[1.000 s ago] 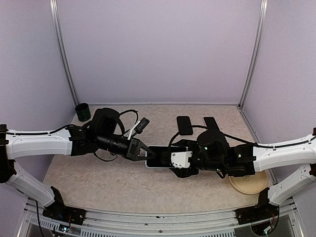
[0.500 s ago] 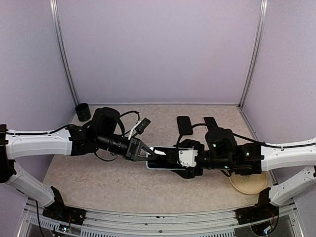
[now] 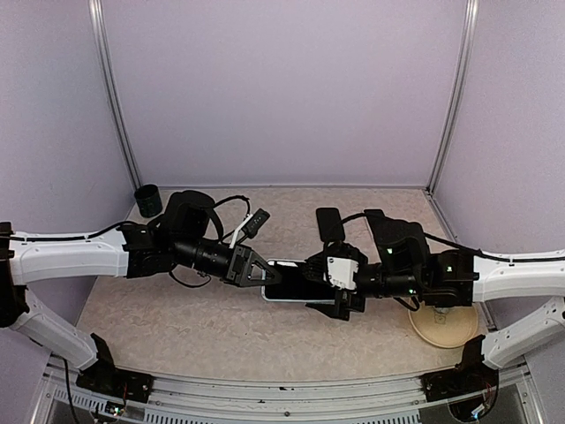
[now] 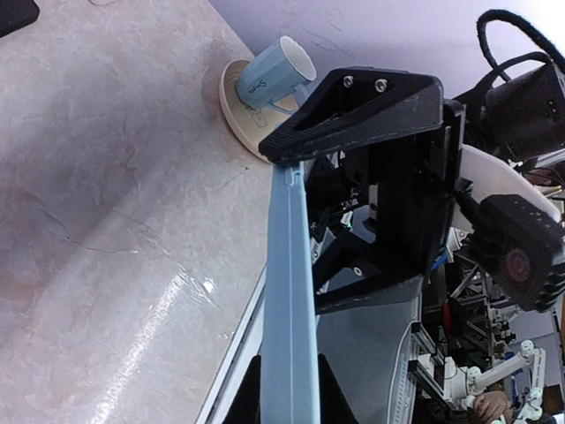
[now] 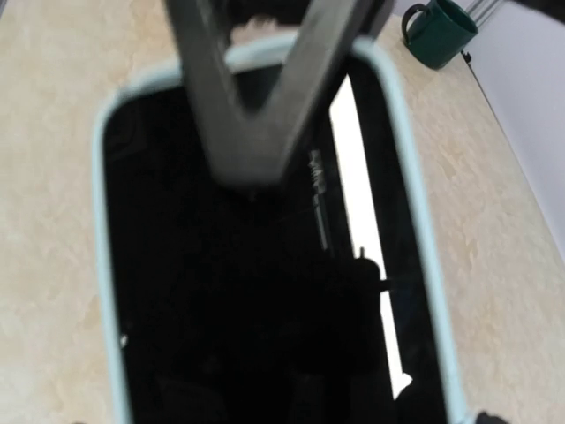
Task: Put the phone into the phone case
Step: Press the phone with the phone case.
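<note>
Phone (image 3: pixel 294 286) apparently seated in phone case (image 4: pixel 288 291), uncovered as right gripper (image 3: pixel 320 283) (grip unclear) retreated rightward; left gripper (image 3: pixel 269 275) pinches case rim.

On the worktop (image 3: pixel 177 327), 2 mugs are counted: 1 dark green mug (image 3: pixel 147 200) and 1 pale blue mug (image 4: pixel 275 72). 1 round plate (image 4: pixel 231 110) is counted. 1 phone (image 5: pixel 247 309) and 1 light blue phone case (image 5: pixel 100 230) are seen. 2 flat black slabs (image 3: pixel 329 223) are counted at the back, 1 partly hidden. 2 hands are counted: 1 left hand (image 3: pixel 269 276) and 1 right hand (image 3: pixel 318 283).
</note>
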Tool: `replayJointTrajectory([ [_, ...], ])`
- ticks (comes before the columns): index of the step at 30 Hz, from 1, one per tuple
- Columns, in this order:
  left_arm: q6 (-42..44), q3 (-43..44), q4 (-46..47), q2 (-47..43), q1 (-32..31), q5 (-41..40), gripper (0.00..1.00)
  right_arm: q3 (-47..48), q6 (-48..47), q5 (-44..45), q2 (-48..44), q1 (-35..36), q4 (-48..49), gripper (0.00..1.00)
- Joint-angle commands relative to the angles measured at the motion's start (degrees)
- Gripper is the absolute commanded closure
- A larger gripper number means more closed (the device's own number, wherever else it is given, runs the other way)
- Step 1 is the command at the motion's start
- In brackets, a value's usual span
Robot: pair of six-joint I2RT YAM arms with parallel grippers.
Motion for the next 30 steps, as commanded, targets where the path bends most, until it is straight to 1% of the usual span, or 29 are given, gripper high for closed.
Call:
replayJointTrajectory([
  [1, 3.58, 1.25, 2.87, -1.67, 0.18, -2.41, 1.00, 3.47, 3.12, -1.38, 1.12, -0.46, -2.07, 0.05],
  [3, 3.63, 1.33, 2.64, -1.79, 0.18, -2.50, 1.00, 4.11, 2.34, -0.66, 1.84, -0.46, -3.05, 0.01],
  [4, 3.66, 1.39, 2.55, -1.79, 0.18, -2.48, 1.00, 4.49, 2.02, -0.27, 2.34, -0.40, -3.62, 0.00],
  [9, 3.75, 1.50, 2.42, -1.62, 0.26, -2.44, 1.00, 5.88, -0.53, 1.02, 4.31, 0.32, -6.30, 0.00],
  [12, 3.83, 1.60, 2.35, -1.55, 0.27, -2.36, 1.00, 5.88, -2.27, 5.33, 5.41, 1.28, -6.89, 0.00],
  [19, 3.95, 1.83, 2.40, -1.45, 0.27, -2.17, 1.00, 5.33, -4.03, 14.11, 7.47, 2.23, -1.99, 0.00],
  [22, 3.93, 1.79, 2.50, -1.34, 0.27, -2.15, 1.00, 5.49, -4.37, 15.47, 8.01, 2.39, -0.21, 0.01],
  [25, 3.95, 1.63, 2.65, -1.35, 0.27, -2.17, 1.00, 5.54, -4.42, 16.58, 8.36, 2.46, 1.15, 0.03],
  [30, 3.93, 1.28, 2.74, -1.30, 0.27, -2.20, 1.00, 5.64, -4.07, 15.77, 9.05, 2.48, 1.23, 0.07],
])
